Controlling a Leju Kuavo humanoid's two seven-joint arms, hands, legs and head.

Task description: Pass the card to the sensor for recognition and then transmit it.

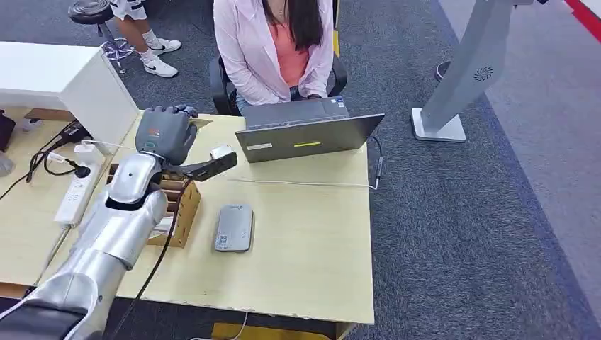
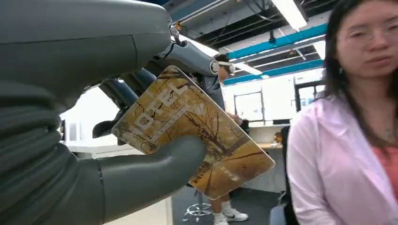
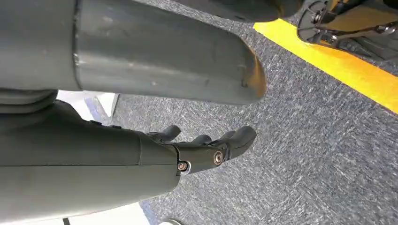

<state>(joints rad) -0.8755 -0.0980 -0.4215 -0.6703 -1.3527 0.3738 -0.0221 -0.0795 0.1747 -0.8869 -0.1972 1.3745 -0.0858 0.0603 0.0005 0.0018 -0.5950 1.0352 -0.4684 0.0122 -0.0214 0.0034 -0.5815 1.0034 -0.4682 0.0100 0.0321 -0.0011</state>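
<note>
While my left hand is raised over the far left part of the counter, it holds the card, a thin golden-brown plastic card printed with bare trees, pinched between my thick thumb below its face and my darker fingers behind it. I judge the card light, stiff and slick: it will not sag, but it could swivel or slide out of so shallow a pinch. The thumb sits near the middle, which leaves both ends of the face free to present, and that seems the right place to keep it. The grey card reader lies flat on the counter, nearer me, just beside the cardboard box, well below the card. A person sits behind the laptop. My right hand hangs over the carpet, fingers loosely apart, holding nothing.
</note>
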